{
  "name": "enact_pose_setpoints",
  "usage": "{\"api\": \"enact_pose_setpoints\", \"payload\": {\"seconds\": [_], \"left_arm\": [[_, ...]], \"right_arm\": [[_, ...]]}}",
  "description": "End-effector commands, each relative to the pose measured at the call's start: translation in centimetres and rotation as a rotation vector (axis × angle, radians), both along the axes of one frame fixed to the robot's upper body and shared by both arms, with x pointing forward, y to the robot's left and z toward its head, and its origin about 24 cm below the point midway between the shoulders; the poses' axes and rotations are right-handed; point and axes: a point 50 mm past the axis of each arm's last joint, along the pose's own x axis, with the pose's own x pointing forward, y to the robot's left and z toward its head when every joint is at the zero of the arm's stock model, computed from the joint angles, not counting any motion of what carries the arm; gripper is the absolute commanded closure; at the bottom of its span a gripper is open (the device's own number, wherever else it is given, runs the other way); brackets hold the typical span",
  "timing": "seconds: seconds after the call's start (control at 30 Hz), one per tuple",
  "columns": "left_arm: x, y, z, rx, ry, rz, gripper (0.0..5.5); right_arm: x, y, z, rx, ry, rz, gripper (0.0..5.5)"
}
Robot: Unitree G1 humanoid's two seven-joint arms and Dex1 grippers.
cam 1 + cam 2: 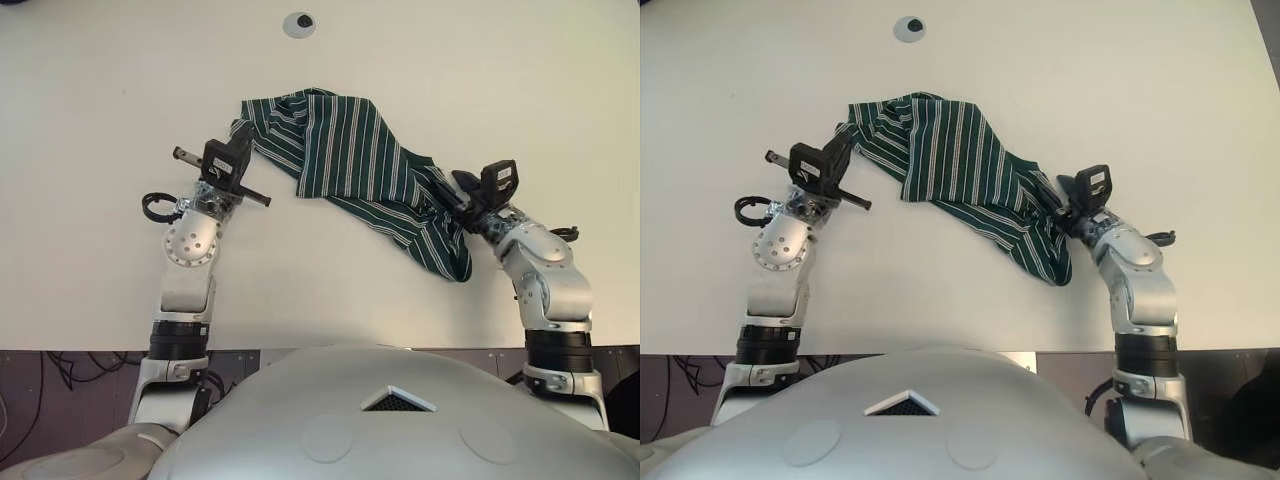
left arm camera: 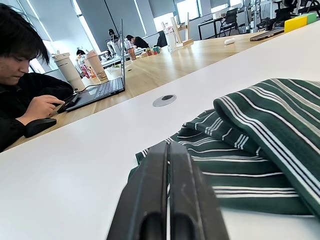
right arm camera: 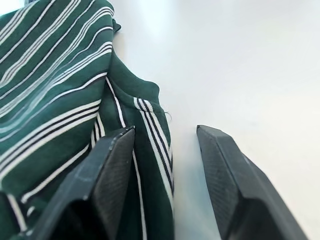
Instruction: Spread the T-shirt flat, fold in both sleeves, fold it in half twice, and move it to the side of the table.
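The T-shirt (image 1: 350, 160) lies bunched and twisted across the middle of the table (image 1: 100, 70), slanting from far left to near right, not yet spread flat. I have the left gripper (image 2: 168, 148) at its far-left corner with jaws pressed together and nothing between them. The right gripper (image 3: 165, 132) sits at the near-right end, jaws well apart, one finger over the striped cloth, the hem between them, nothing gripped. I reckon this sets up a grip at the near-right end. I can read no label or print on the shirt; a round cable grommet (image 1: 299, 25) sits farther back
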Motion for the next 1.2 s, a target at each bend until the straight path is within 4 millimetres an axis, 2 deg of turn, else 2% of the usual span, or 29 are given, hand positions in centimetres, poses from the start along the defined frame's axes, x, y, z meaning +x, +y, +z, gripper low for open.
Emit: {"api": "enact_pose_setpoints", "payload": {"seconds": [0.03, 0.13, 0.27, 0.37, 0.6, 0.77, 0.87, 0.97, 1.03, 1.1, 1.2], "left_arm": [[-0.1, -0.3, 0.2, 0.004, -0.020, 0.003, 5.50], [0.0, -0.5, 0.2, 0.002, -0.021, -0.001, 5.50], [0.2, -0.5, 0.3, -0.007, -0.025, 0.004, 5.50], [0.7, -0.5, 0.2, -0.008, -0.029, 0.014, 5.50], [1.8, -1.7, -0.1, -0.020, -0.041, -0.007, 5.50], [2.9, -3.1, -0.3, -0.032, -0.055, -0.035, 5.50], [3.7, -3.6, -0.6, -0.033, -0.058, -0.046, 5.50], [4.1, -4.0, -0.7, -0.034, -0.066, -0.055, 5.50], [4.5, -4.3, -0.7, -0.039, -0.077, -0.065, 5.50], [4.6, -4.4, -0.5, -0.048, -0.097, -0.075, 5.50], [4.7, -4.5, 0.1, -0.067, -0.137, -0.086, 5.50]], "right_arm": [[-1.2, 0.0, -2.2, 0.027, 0.162, 0.032, 3.87], [-1.2, -0.2, -2.4, 0.007, 0.164, 0.037, 4.34], [-1.0, -0.3, -2.8, -0.181, 0.079, 0.084, 5.06], [-0.4, 0.0, -2.6, -0.339, -0.054, 0.137, 5.48], [1.3, 1.4, -0.7, -0.839, -0.515, 0.333, 5.48], [4.2, 0.8, 3.5, -1.112, -0.782, 0.370, 5.48], [5.2, 1.0, 6.5, -1.217, -0.917, 0.410, 5.48], [5.1, 1.9, 9.8, -1.267, -1.081, 0.445, 5.48], [4.3, 2.6, 11.6, -1.233, -1.171, 0.448, 5.48], [3.6, 3.0, 12.7, -1.210, -1.236, 0.466, 5.48], [2.5, 3.3, 13.2, -1.175, -1.291, 0.505, 5.48]]}}
